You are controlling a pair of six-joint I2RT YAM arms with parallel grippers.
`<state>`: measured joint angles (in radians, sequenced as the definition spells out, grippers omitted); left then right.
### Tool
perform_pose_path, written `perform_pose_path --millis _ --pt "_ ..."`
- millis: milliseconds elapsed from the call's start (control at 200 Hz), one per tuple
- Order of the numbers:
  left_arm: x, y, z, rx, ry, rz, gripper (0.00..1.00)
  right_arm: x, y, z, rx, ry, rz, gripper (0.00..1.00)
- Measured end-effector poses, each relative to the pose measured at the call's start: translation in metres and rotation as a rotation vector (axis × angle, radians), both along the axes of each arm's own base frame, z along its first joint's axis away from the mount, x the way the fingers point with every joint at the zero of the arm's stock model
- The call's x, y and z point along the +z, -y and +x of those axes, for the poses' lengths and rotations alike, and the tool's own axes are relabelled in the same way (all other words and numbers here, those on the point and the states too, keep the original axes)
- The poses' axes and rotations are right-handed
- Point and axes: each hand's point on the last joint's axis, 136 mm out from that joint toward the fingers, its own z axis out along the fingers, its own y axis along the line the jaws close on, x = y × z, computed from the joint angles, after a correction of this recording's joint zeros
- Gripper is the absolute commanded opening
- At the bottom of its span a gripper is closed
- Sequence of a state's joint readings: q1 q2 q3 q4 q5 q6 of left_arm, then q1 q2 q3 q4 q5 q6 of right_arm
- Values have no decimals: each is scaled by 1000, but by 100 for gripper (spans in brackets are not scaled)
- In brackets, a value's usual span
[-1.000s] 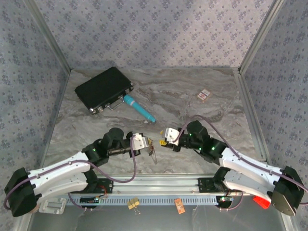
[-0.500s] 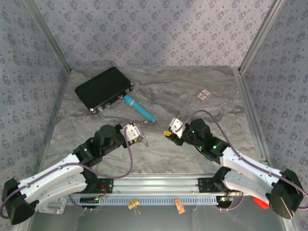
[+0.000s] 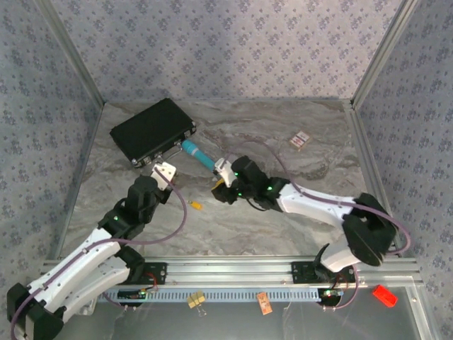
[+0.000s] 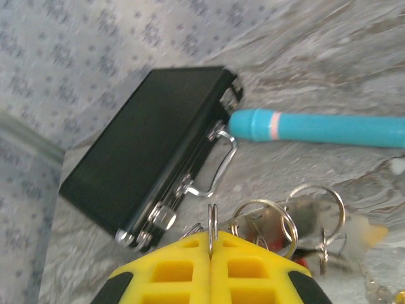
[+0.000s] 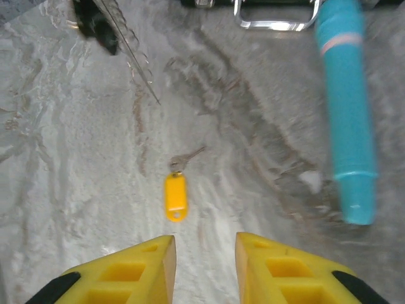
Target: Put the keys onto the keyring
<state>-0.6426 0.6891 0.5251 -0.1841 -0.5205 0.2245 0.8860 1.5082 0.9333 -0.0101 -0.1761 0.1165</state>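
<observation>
Left gripper [image 4: 211, 239] is clamped shut on the keyring [image 4: 266, 221]. Right gripper [image 5: 204, 246], jaws apart, hovers over the yellow key [image 5: 176, 193] near the teal pen [image 5: 345, 114]. Next I should descend and pinch it.

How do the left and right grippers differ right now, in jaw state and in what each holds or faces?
The left gripper is shut, pinching a thin metal ring of the keyring; the right gripper is open and holds nothing. The left gripper faces the black case; the right gripper faces the yellow key lying on the table just ahead of its fingertips. Both have yellow fingers.
</observation>
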Motion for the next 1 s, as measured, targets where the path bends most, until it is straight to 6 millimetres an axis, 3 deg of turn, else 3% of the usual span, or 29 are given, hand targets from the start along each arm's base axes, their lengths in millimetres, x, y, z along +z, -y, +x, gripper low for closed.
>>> perform_pose_path --millis 275,660,1004 --pt "-24 -43 -1 209 -51 -88 0 -56 -41 -3 -14 -305 -45 31" --pt "-32 -45 -2 238 -74 -128 0 -89 -80 10 11 -430 -92 35" --pt "-33 -45 -3 244 -76 -140 0 -111 -88 12 23 -474 -128 30"
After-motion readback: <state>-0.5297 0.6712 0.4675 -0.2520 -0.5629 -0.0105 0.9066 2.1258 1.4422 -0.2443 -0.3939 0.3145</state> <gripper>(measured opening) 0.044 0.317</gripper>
